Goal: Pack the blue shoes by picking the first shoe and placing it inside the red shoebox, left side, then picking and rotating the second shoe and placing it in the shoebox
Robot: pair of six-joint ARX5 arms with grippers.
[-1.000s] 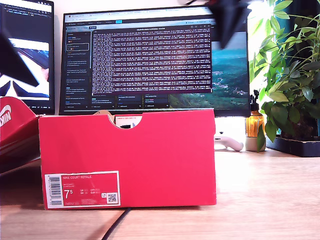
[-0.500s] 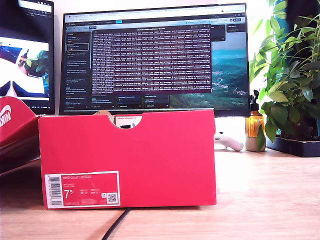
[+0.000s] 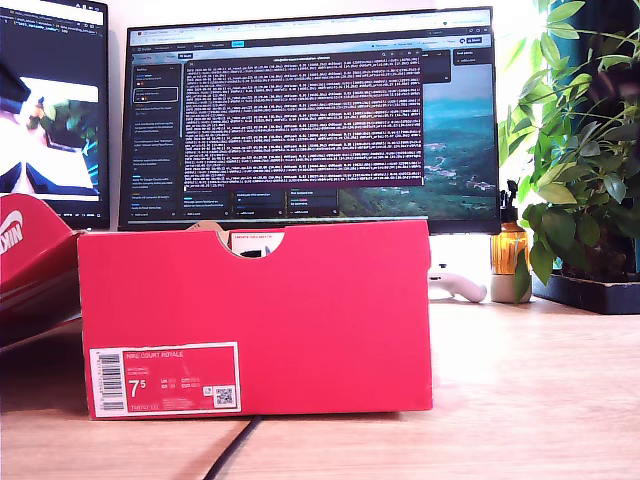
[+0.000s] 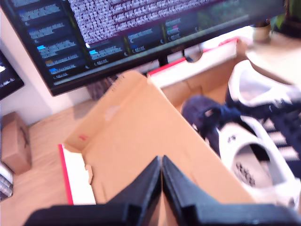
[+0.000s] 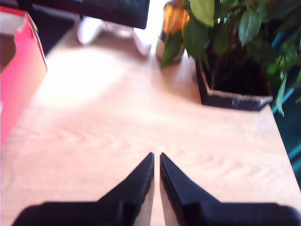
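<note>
The red shoebox (image 3: pixel 255 315) stands in the middle of the exterior view, label side facing the camera, and its inside is hidden there. In the first wrist view both blue shoes lie side by side inside the red shoebox (image 4: pixel 214 48): one blue shoe (image 4: pixel 263 96) and the other blue shoe (image 4: pixel 244 155), blurred, with white linings showing. My first gripper (image 4: pixel 161 165) is shut and empty above the lid's brown inner side, beside the box. My second gripper (image 5: pixel 156 161) is shut and empty over bare wood, with the red shoebox (image 5: pixel 19 70) off to one side.
The red lid (image 3: pixel 25 260) leans at the exterior view's left, its cardboard inside (image 4: pixel 127 132) under my first gripper. Two monitors (image 3: pixel 310 120) stand behind the box. A white controller (image 3: pixel 455 285), an amber bottle (image 3: pixel 508 250) and a potted plant (image 3: pixel 585 160) fill the exterior view's right.
A second ago, dark blurred arm parts crossed the exterior view's top right and left edge. They have mostly lifted out of that view. The box has not moved.
</note>
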